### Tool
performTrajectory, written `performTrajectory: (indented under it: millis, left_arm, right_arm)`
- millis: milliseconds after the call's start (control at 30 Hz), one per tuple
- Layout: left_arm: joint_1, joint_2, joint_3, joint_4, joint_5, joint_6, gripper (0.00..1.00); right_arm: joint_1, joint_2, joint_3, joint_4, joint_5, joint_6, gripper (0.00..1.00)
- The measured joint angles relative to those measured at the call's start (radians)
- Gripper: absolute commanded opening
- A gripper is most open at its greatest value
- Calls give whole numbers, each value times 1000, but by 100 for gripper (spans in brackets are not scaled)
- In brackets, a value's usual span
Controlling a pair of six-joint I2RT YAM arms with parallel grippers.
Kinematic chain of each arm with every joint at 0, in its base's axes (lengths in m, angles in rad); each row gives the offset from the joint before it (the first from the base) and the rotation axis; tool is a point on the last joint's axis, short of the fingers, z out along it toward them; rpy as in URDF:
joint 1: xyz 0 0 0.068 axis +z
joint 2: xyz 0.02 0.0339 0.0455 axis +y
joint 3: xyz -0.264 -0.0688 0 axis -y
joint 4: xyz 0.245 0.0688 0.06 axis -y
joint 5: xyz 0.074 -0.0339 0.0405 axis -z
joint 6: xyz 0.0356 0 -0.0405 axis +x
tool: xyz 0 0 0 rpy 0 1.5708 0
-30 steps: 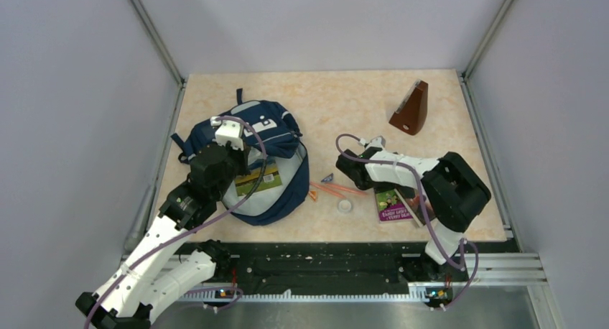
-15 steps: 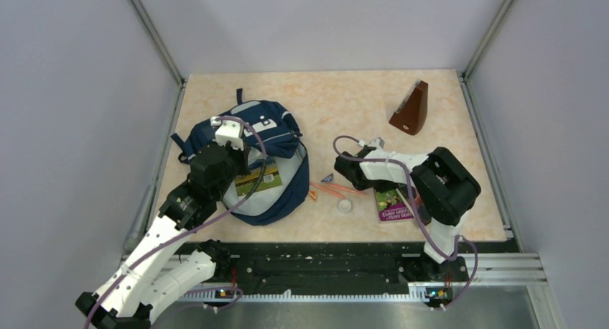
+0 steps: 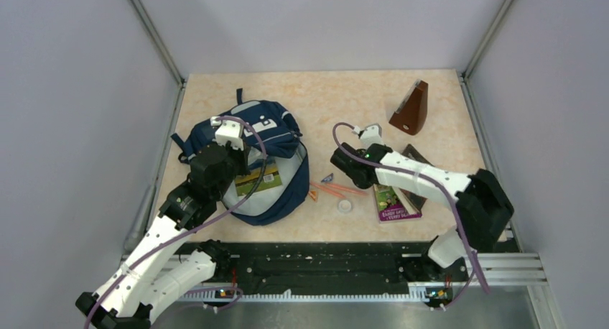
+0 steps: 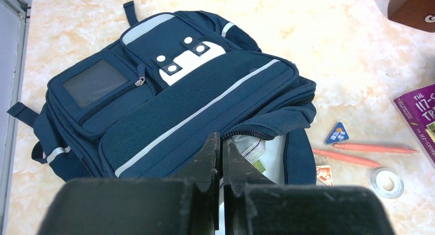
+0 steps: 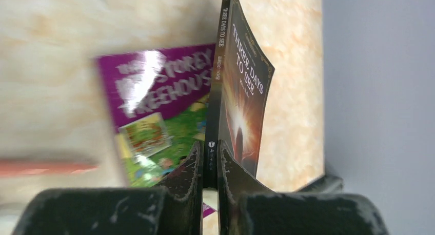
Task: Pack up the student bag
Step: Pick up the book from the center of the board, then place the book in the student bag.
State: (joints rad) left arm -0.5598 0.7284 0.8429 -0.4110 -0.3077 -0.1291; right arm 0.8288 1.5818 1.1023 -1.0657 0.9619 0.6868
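The student bag (image 4: 195,96) lies flat on the table, directly ahead of and under the left gripper (image 4: 221,158), its front pockets facing up and its main zip gaping toward us. The left gripper's fingers are pressed together right at the rim of that opening. They may be pinching the fabric edge, but from the wrist view we cannot be sure any cloth sits between them. Just below the fingertips the pale lining shows, and from overhead a green-covered book (image 3: 260,177) lies inside the mouth.

We judge the bag soft and floppy. The cloth will sag and fold shut unless the rim is held up, and it will drag rather than slide cleanly. The stiffest places to hold look like the zip seam at the opening and the top loop on the far side of the gripper.

The right gripper (image 5: 210,163) is clamped on a dark paperback (image 5: 245,101), gripping it at the bottom of the spine so that it stands out from the fingers. Behind it a purple book (image 5: 154,106) lies on the table. A thin paperback held at one edge will likely flex and could swing, so we would feed it spine-first into the mouth.

Orange pens (image 4: 359,153) and a tape roll (image 4: 386,181) lie to the right of the left gripper.
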Motion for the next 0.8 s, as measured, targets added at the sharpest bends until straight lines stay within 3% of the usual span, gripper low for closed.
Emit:
performTrajectory:
  millis: [200,333,500,667,800]
  left_arm:
    - [0,0,0,0,0,0,0]
    - [0,0,0,0,-1,0,0]
    - [0,0,0,0,-5,0,0]
    - [0,0,0,0,-11,0,0]
    - [0,0,0,0,-12,-1,0]
  right_arm:
    - [152,-134,58,108,-12,-61,0]
    - [188,-191,54,209,-49,-116,0]
    - [190,-399,-30,395,-182,-210,0]
    - [190,-592,-49,472,-341,-262,0]
    - [190,-657,-48,501,-465,-288,0]
